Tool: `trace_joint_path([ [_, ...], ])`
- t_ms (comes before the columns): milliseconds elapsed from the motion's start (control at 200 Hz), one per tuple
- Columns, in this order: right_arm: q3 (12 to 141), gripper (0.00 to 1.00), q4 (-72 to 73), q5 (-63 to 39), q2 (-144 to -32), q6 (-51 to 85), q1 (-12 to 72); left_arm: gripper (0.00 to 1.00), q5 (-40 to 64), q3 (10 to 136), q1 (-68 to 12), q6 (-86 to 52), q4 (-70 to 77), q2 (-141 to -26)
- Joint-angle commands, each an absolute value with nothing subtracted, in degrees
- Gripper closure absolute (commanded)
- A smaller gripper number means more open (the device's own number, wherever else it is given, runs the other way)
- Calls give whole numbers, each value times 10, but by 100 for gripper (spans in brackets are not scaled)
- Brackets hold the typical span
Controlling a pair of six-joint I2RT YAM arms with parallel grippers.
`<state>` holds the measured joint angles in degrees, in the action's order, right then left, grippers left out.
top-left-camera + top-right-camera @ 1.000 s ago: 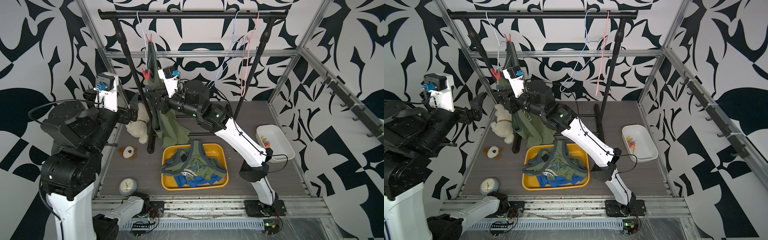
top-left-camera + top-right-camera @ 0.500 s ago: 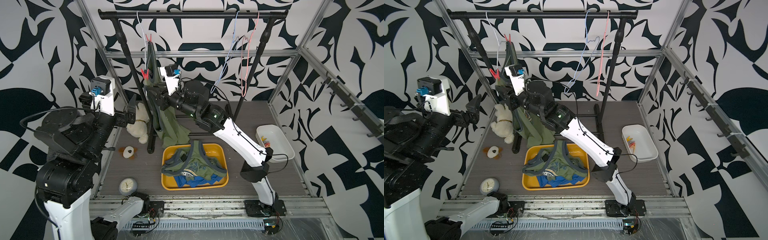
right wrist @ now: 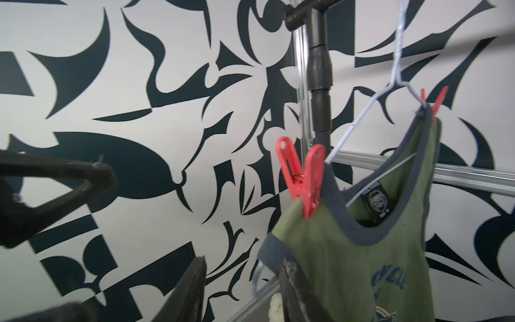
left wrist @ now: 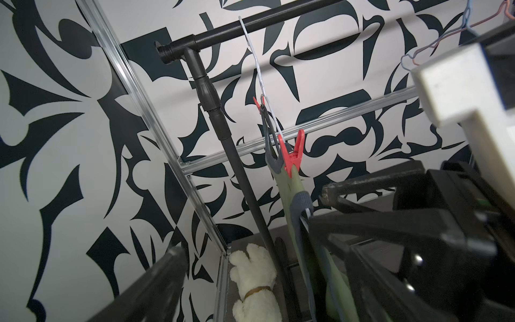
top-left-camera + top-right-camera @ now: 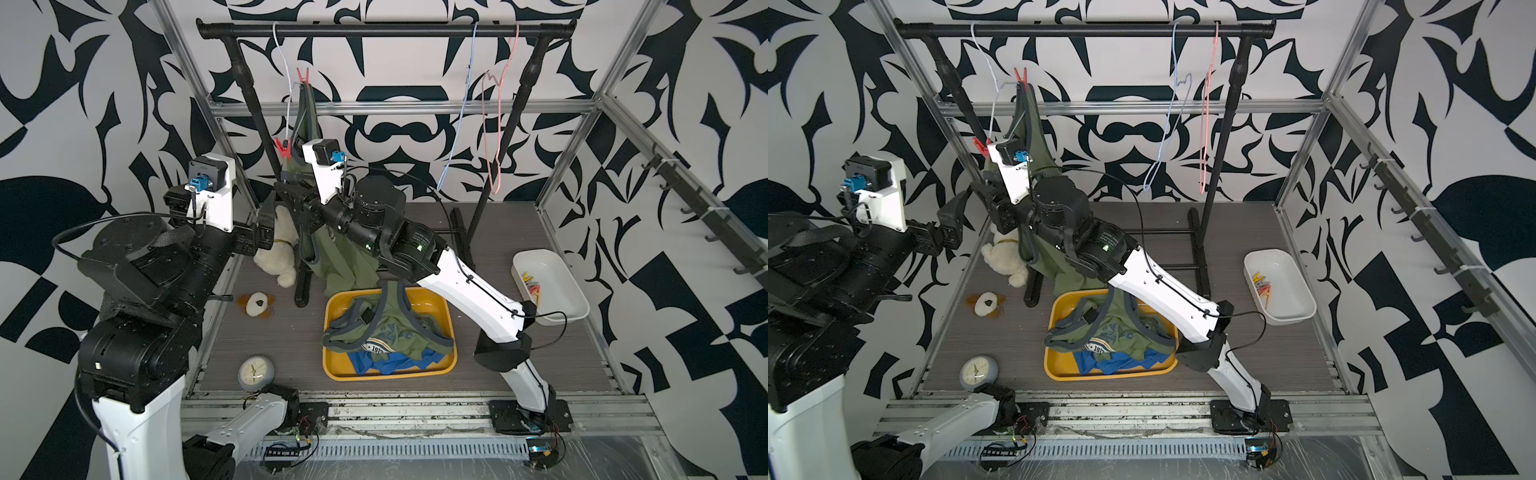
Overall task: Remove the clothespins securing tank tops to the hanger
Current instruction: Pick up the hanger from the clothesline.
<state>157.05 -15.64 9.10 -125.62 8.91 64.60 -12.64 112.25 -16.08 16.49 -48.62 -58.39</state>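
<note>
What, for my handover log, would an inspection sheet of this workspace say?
Surface: grey table, no spills seen.
Job's things: hanging top on the rail, clipped by a lower pin and an upper pin, both red; olive top over blue top in the yellow tray; loose pins in the white tub.
Clutter: plush, clock, small toy.
Grippers: left gripper open, empty; right gripper jaws apart at the hanging top's shoulder, gripping nothing.
Cables: left-arm cable and right-elbow cable loop free.
Surroundings: patterned walls, metal frame.
</note>
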Motion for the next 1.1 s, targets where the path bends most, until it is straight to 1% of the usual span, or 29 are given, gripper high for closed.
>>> trace_joint_path([
  [0, 1592, 56, -118, 139, -1263, 79, 646, 7, -124, 1118, -159, 169, -472, -577],
  [190, 1601, 55, -107, 148, -1277, 66, 650, 6, -124, 1120, -159, 170, -475, -577],
  [305, 1604, 56, -103, 173, -1279, 51, 650, 6, -124, 1121, -158, 173, -474, -577],
  [420, 1604, 61, -98, 207, -1278, 21, 649, 6, -126, 1121, -159, 175, -475, -577],
  [475, 1597, 62, -96, 221, -1274, 7, 648, 6, -126, 1120, -159, 177, -475, -577],
  [705, 1553, 60, -48, 212, -1257, -15, 641, 6, -131, 1117, -159, 180, -475, -579],
  [790, 1574, 61, -43, 225, -1268, -22, 640, 6, -131, 1116, -159, 180, -476, -580],
  [865, 1604, 63, -60, 242, -1280, -19, 635, 6, -129, 1116, -159, 179, -477, -581],
  [940, 1607, 68, -75, 245, -1279, 1, 622, 6, -128, 1117, -159, 180, -477, -585],
  [1095, 1575, 72, -93, 205, -1256, 60, 589, 6, -124, 1128, -158, 181, -480, -596],
])
